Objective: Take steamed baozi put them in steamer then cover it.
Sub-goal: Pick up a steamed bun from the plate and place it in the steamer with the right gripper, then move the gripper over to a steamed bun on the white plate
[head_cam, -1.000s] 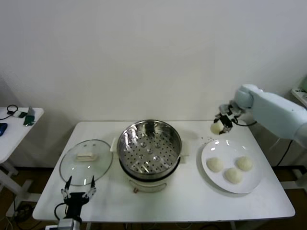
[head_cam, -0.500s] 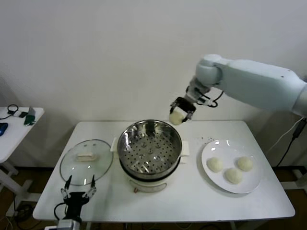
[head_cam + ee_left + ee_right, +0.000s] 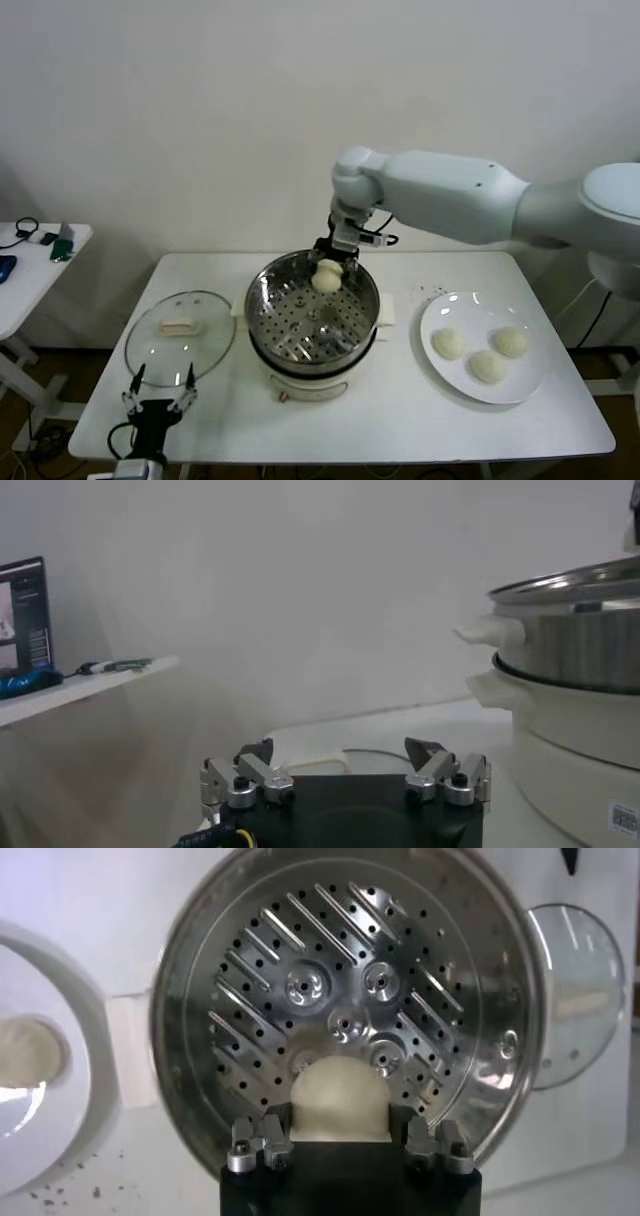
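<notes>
The steel steamer (image 3: 268, 330) stands mid-table on its white base, its perforated tray (image 3: 330, 978) bare. My right gripper (image 3: 328, 272) hangs over the steamer's far side, shut on one pale baozi (image 3: 326, 279); in the right wrist view that baozi (image 3: 338, 1098) sits between the fingers of the right gripper (image 3: 340, 1138), above the tray. Three more baozi (image 3: 487, 366) lie on the white plate (image 3: 470, 310) to the right. My left gripper (image 3: 160, 395) waits open at the table's front left edge, near the glass lid (image 3: 180, 337).
The glass lid lies flat on the table left of the steamer, with its handle (image 3: 178, 325) up. A small side table (image 3: 30, 262) with gadgets stands farther left. In the left wrist view the steamer (image 3: 580, 650) rises beside the left gripper (image 3: 345, 770).
My right arm has carried the baozi leftward from above the plate, past the steamer's far rim, and down to just over the tray. The left arm has barely moved.
</notes>
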Robot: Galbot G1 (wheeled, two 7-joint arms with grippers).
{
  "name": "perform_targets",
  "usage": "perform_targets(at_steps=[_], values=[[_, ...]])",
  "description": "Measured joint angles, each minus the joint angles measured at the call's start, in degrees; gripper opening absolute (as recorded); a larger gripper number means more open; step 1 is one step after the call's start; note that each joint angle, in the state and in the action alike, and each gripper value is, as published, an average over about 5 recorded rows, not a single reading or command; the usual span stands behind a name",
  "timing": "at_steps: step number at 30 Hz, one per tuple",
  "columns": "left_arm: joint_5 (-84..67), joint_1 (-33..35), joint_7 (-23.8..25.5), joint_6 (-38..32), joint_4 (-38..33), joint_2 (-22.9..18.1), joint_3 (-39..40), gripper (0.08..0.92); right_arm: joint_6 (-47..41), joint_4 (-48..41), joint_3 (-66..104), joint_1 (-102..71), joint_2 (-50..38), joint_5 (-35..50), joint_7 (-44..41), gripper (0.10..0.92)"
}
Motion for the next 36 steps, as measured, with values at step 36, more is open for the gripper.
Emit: perform_targets(at_steps=[36], values=[[-0.32, -0.42, -0.06, -0.24, 0.29, 0.14, -0.19, 0.823, -7.45, -3.37, -10.25, 10.33, -3.31, 29.23, -3.86, 0.823]])
